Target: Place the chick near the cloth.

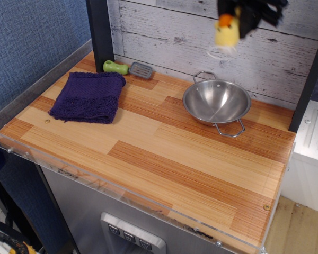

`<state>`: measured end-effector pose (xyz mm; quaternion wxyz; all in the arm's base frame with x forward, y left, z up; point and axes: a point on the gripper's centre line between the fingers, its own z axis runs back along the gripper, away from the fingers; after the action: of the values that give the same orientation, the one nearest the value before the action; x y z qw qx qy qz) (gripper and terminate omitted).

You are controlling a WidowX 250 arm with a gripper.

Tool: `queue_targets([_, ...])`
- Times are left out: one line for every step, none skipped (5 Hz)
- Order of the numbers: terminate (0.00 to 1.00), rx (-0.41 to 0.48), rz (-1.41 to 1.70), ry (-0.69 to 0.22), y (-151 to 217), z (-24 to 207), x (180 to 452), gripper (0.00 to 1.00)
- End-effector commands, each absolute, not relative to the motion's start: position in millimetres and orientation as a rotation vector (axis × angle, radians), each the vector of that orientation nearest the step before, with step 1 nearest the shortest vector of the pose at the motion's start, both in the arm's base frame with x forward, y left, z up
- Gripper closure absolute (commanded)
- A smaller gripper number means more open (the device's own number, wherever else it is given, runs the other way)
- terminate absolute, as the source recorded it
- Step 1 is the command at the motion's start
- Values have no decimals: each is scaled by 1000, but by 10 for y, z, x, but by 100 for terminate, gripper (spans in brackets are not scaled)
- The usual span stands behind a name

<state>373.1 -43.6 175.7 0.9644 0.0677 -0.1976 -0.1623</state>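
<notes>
The yellow chick (226,32) with its orange beak hangs high in the air at the top of the view, above the steel bowl (216,102). My gripper (237,18) is shut on it; only its black lower part shows, blurred, at the top edge. A thin white string loop dangles below the chick. The dark purple folded cloth (88,96) lies flat on the wooden counter at the far left, well away from the chick.
The steel bowl with wire handles sits empty at the back right of the counter. A green-handled tool (127,68) with a grey head lies at the back behind the cloth. A black post (100,32) stands at the back left. A white plank wall backs the counter.
</notes>
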Motion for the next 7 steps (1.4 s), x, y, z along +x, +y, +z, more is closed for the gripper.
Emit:
queue_targets([0,188,-219,-376,436,1999,2998,100])
queue_targets([0,212,-196,-336,704,1859,2809,100])
queue_targets([0,191,-245,-287,863,1580,2707,100])
queue_targets([0,190,-331,-248,972,1320,2669,100])
queue_targets([0,164,-424,-271,980,1037,2784,100])
queue_targets([0,159,-567,-241,985,748,2852,100])
queue_targets([0,164,-741,-234,973,565,2959,100])
